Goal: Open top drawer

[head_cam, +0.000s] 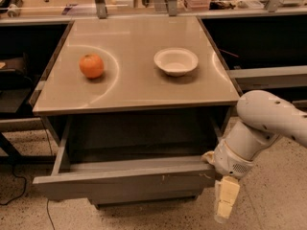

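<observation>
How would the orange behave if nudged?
The orange is round and sits free on the smooth tabletop, so it would probably roll. It looks firm, so it is likely not fragile. The gripper hangs by the right front corner of the open top drawer, well away from it.

Claw [226, 202] (by top drawer [124, 183] corner) seemingly part-hidden.

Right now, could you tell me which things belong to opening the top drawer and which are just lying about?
Job: wide grey top drawer, pulled out; pale gripper, beside its right front corner.
Lying about: round orange fruit; shallow white bowl, on the beige tabletop.
</observation>
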You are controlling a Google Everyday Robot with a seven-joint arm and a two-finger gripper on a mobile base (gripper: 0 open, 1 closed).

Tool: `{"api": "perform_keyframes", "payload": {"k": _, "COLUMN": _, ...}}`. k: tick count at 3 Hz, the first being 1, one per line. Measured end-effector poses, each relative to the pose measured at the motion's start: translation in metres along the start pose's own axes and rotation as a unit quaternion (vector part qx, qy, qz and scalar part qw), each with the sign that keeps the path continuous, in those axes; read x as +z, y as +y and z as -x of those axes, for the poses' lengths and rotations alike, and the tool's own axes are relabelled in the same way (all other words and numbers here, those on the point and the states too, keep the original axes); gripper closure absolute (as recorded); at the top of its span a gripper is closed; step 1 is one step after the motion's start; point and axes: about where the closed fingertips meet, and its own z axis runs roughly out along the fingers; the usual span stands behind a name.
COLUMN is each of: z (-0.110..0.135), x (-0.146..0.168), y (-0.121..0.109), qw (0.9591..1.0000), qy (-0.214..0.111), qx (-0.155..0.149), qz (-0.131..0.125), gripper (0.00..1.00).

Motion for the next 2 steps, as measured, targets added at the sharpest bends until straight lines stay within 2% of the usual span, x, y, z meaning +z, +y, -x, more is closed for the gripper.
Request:
{"api": "perform_keyframes", "payload": {"k": 1, "z": -0.0082, "x": 0.0045, "y": 0.0172, "qw": 0.9998, "qy": 0.008, "qx": 0.008, "qz": 0.014, "gripper": 0.0}}
{"api": "perform_keyframes", "payload": {"k": 2, "z": -0.008, "x": 0.0043, "y": 0.0168, "qw": 0.9998, "qy": 0.008, "qx": 0.008, "qz": 0.014, "gripper": 0.0}}
